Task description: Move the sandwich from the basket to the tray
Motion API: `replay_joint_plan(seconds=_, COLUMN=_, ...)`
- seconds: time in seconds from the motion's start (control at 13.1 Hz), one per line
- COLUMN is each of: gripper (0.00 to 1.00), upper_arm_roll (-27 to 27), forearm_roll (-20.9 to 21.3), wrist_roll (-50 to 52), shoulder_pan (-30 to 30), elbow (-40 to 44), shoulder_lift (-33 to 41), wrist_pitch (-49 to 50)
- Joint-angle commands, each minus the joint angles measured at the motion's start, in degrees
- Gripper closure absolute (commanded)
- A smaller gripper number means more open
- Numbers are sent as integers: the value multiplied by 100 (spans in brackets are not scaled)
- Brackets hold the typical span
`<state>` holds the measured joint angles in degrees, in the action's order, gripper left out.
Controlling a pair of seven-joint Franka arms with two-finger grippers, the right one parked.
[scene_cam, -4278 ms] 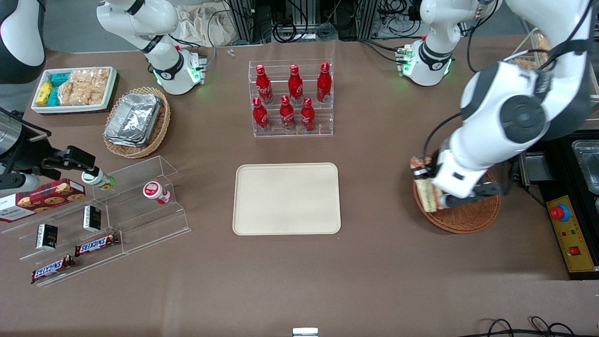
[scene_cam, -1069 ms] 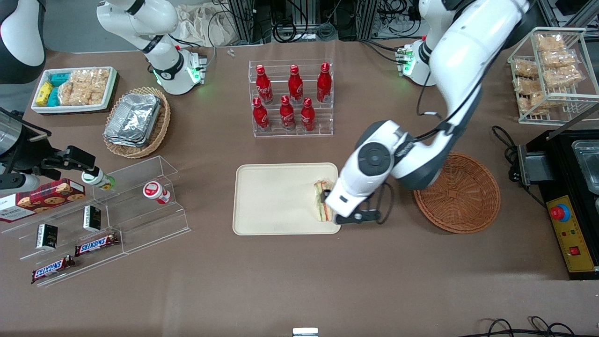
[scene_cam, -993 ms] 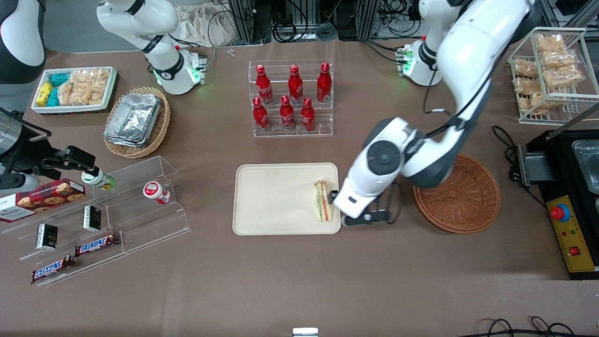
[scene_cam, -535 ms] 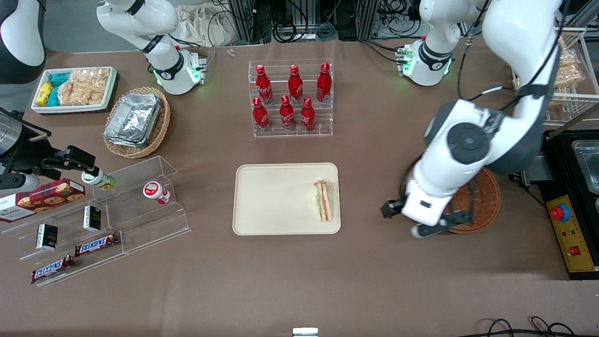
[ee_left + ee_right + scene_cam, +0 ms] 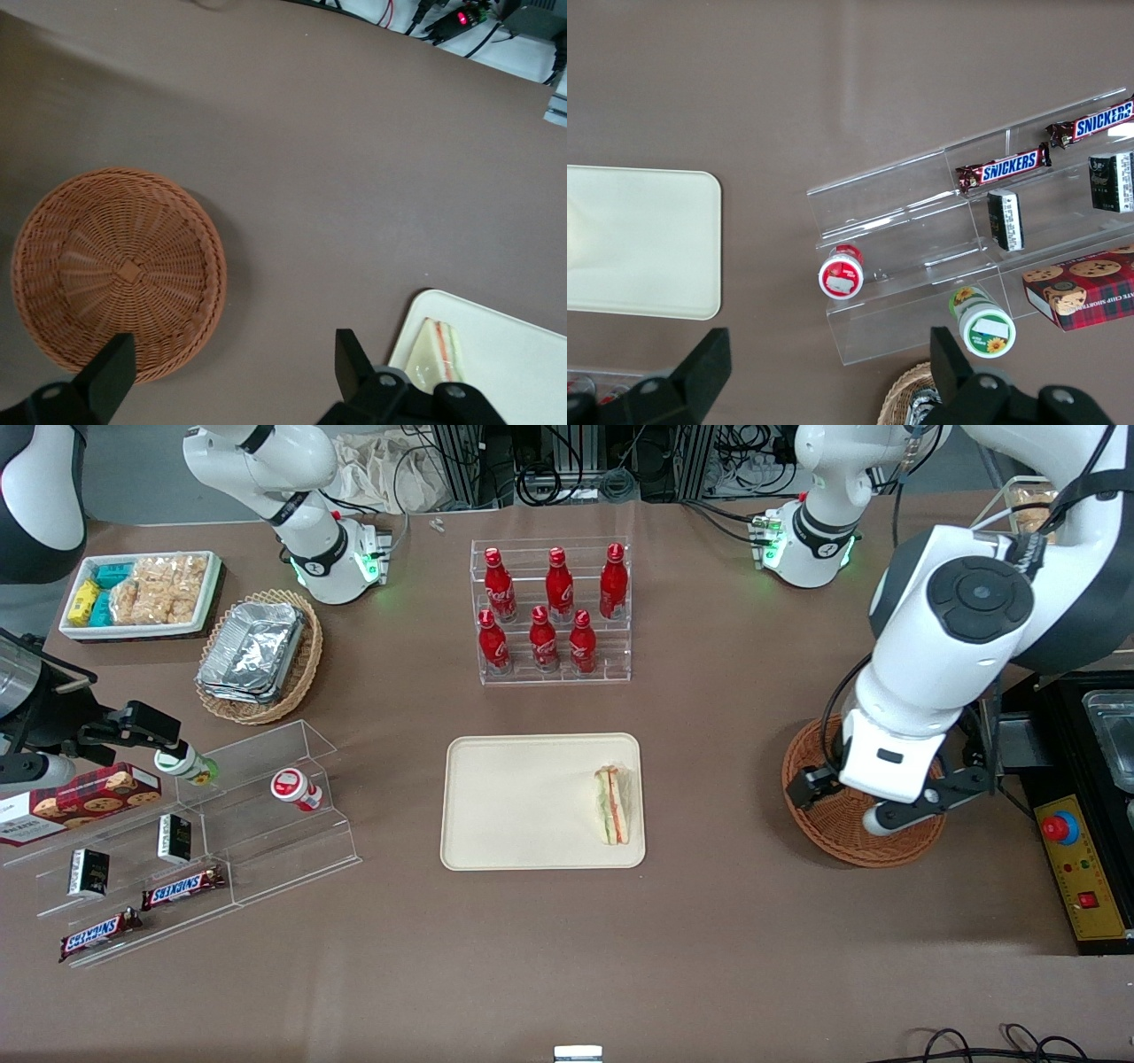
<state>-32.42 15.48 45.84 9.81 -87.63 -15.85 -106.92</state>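
The sandwich (image 5: 613, 806) lies on the tray (image 5: 523, 802) at its basket-side edge. The pincer (image 5: 232, 376) hangs released and empty above the basket (image 5: 864, 841), whose bare woven floor the wrist view shows.

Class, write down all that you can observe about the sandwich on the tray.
The sandwich is a small triangular wedge of white bread with green and orange-red filling, seemingly in clear wrap. It lies flat on the cream tray, close to the rim nearest the working arm's end, touching nothing else. The end effector hangs open and empty, high over the bare table beside the empty wicker basket, well clear of the sandwich.
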Motion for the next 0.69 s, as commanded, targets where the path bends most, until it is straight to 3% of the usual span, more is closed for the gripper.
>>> replay_joint_plan(seconds=0.0, gripper=0, upper_arm_roll=-37, forearm_roll=-396, wrist_roll=-503, shoulder_pan=450, elbow=-509, shoulder_lift=556, wrist_pitch=-40)
replay_joint_plan(seconds=0.23, gripper=0, upper_arm_roll=225, forearm_roll=-791, wrist_roll=-1470, shoulder_pan=654, elbow=-816, shoulder_lift=968, wrist_pitch=-74)
replay_joint_plan(seconds=0.46, gripper=0, upper_arm_roll=1698, forearm_roll=-880, wrist_roll=-2137, shoulder_pan=-519, elbow=-931, shoulder_lift=1268, wrist_pitch=-40)
replay_joint_plan(seconds=0.61, gripper=0, upper_arm_roll=2255, forearm_roll=-1186, wrist_roll=-2918, shoulder_pan=-787, elbow=-923, shoulder_lift=1400, wrist_pitch=144)
